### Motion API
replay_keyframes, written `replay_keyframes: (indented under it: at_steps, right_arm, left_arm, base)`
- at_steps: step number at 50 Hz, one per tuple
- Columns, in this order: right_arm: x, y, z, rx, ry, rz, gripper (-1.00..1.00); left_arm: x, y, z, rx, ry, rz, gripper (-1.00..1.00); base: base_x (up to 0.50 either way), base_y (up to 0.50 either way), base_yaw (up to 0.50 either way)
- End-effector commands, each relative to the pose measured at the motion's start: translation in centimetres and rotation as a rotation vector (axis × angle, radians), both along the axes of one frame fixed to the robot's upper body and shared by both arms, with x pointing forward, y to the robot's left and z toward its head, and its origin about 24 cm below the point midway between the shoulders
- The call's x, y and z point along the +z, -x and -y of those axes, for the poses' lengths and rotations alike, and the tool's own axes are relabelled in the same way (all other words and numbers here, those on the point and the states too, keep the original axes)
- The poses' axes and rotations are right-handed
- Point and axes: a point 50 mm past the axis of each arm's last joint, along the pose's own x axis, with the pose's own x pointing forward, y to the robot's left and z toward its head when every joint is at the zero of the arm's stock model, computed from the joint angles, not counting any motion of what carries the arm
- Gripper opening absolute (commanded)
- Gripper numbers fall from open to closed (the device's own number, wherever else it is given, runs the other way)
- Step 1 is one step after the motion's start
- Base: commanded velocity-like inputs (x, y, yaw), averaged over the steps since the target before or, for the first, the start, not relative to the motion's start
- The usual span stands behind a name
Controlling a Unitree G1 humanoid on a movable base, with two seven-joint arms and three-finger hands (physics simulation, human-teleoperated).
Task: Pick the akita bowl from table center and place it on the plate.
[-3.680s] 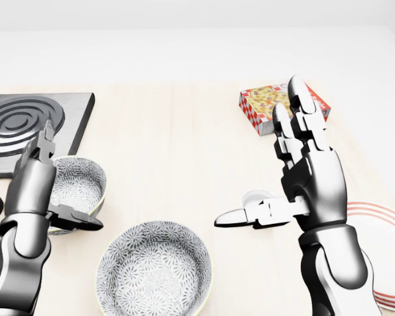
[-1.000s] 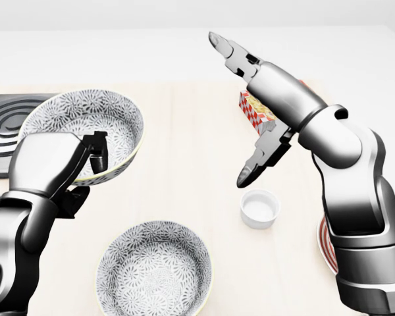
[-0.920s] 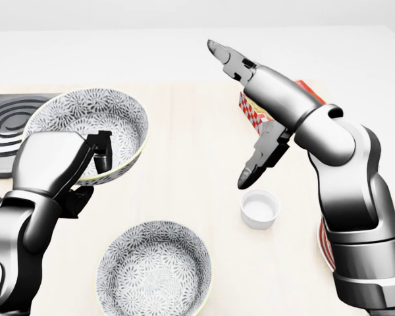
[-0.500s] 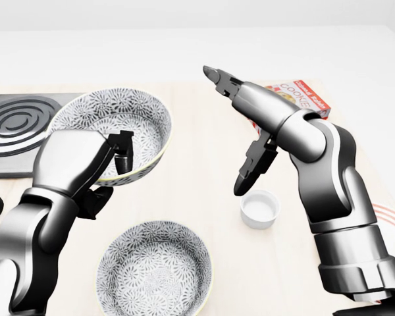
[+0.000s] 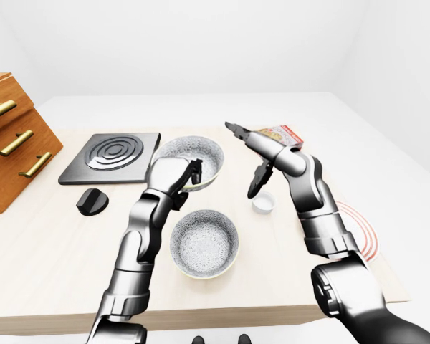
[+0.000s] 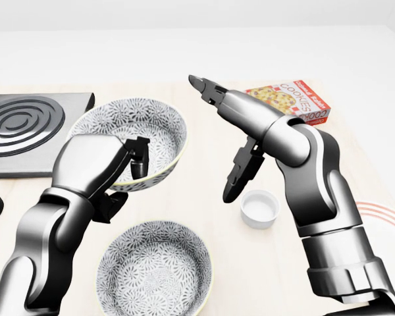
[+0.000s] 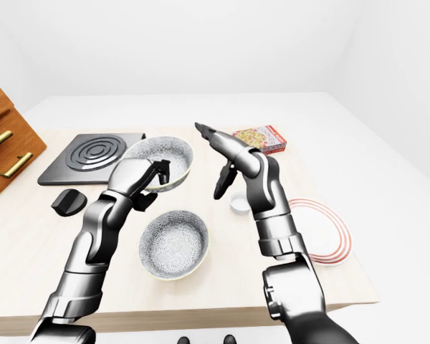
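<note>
Two alike grey-patterned bowls show. My left hand [image 6: 126,181] is shut on the rim of one akita bowl [image 6: 135,131] and holds it tilted above the table, thumb inside and fingers underneath. The other bowl [image 6: 155,270] rests on the table at the bottom of the head view. My right hand [image 6: 214,138] is open with fingers spread, just right of the raised bowl and not touching it. The red-ringed white plate [image 7: 322,233] lies at the table's right side, partly behind my right arm in the head view.
A small white cup [image 6: 259,208] stands left of my right forearm. A cookie box [image 6: 293,99] lies at the upper right. A black burner plate [image 6: 26,128] and a black knob [image 5: 92,201] sit at the left, beside a wooden drawer cabinet [image 5: 11,143].
My left hand lifted the bowl off the table and has carried it rightward. My right arm has swung left and lower, its hand now close beside the bowl.
</note>
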Motion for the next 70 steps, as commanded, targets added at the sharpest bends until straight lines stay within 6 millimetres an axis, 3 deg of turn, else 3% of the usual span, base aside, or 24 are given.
replay_keyframes:
  at_steps: [1, 23, 50, 51, 52, 54, 55, 56, 59, 70]
  right_arm:
    - [-0.3, 0.8, -0.7, 0.047, 0.008, 0.013, 1.00]
    - [-0.8, 0.8, -1.9, 0.112, 0.030, 0.014, 1.00]
    - [-1.7, 0.1, -0.5, 0.045, 0.064, 0.008, 1.00]
    - [-1.7, 0.1, -0.5, 0.044, 0.064, 0.008, 0.84]
    - [-1.7, 0.1, -0.5, 0.044, 0.064, 0.007, 0.36]
    - [-1.8, 0.0, -0.6, 0.044, 0.063, 0.005, -0.25]
    - [-1.9, 0.1, -0.5, 0.044, 0.064, 0.004, -0.31]
    - [-1.9, 0.1, -0.5, 0.044, 0.063, 0.002, -0.53]
    - [-1.9, 0.1, -0.5, 0.044, 0.061, 0.001, -0.95]
    - [-1.9, -0.2, -0.7, 0.048, 0.059, -0.002, -1.00]
  left_arm:
    - [0.1, -0.1, 0.7, -0.017, 0.017, 0.010, -1.00]
    - [1.1, 0.6, 2.5, -0.076, 0.016, 0.022, -1.00]
    - [2.9, 2.0, 2.8, -0.114, 0.031, 0.061, -1.00]
    - [3.1, 2.2, 2.9, -0.119, 0.032, 0.063, -1.00]
    - [3.1, 2.3, 2.9, -0.121, 0.033, 0.064, -1.00]
    - [3.2, 2.4, 3.0, -0.124, 0.034, 0.065, -1.00]
    - [3.2, 2.4, 3.0, -0.124, 0.035, 0.066, -1.00]
    - [3.2, 2.5, 3.0, -0.125, 0.035, 0.066, -1.00]
    - [3.3, 2.6, 3.1, -0.131, 0.038, 0.067, -1.00]
    - [3.4, 2.5, 3.1, -0.131, 0.040, 0.070, -1.00]
  base:
    - [0.00, 0.00, 0.00]
    - [0.00, 0.00, 0.00]
    - [0.00, 0.00, 0.00]
    - [0.00, 0.00, 0.00]
    - [0.00, 0.00, 0.00]
    - [0.00, 0.00, 0.00]
    - [0.00, 0.00, 0.00]
    - [0.00, 0.00, 0.00]
    - [0.00, 0.00, 0.00]
    - [0.00, 0.00, 0.00]
